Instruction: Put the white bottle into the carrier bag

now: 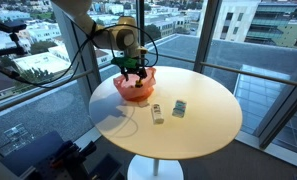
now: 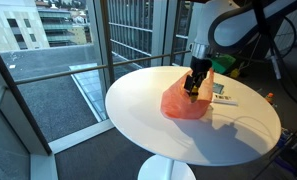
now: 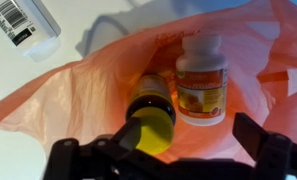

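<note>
The orange carrier bag (image 3: 78, 85) lies open on the round white table; it shows in both exterior views (image 1: 136, 90) (image 2: 183, 103). Inside it lie a white bottle with an orange label (image 3: 201, 80) and a dark bottle with a yellow cap (image 3: 151, 118). My gripper (image 3: 193, 135) hangs open just above the bag's mouth, its fingers wide apart, the left finger beside the yellow cap. It holds nothing. It is also visible in both exterior views (image 1: 136, 72) (image 2: 192, 88).
Another white bottle with a barcode label (image 3: 23, 25) lies on the table (image 1: 203, 125) outside the bag, next to a small box (image 1: 178, 108). These show beside the bag in an exterior view (image 2: 223, 97). Glass walls surround the table.
</note>
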Available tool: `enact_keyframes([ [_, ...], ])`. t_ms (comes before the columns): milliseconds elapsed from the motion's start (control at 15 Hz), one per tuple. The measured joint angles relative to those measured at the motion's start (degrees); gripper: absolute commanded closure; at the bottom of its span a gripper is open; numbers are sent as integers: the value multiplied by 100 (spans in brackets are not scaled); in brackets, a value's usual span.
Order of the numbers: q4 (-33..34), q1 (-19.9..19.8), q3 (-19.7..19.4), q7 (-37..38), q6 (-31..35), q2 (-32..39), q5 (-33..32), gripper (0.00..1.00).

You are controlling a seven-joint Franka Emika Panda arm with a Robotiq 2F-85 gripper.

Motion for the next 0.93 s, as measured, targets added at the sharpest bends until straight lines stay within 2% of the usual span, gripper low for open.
enact_keyframes([
  [600,-49,19,33,0,-35,-696,0,0],
  [933,-146,6,-27,174,-675,-1140,-15,0],
])
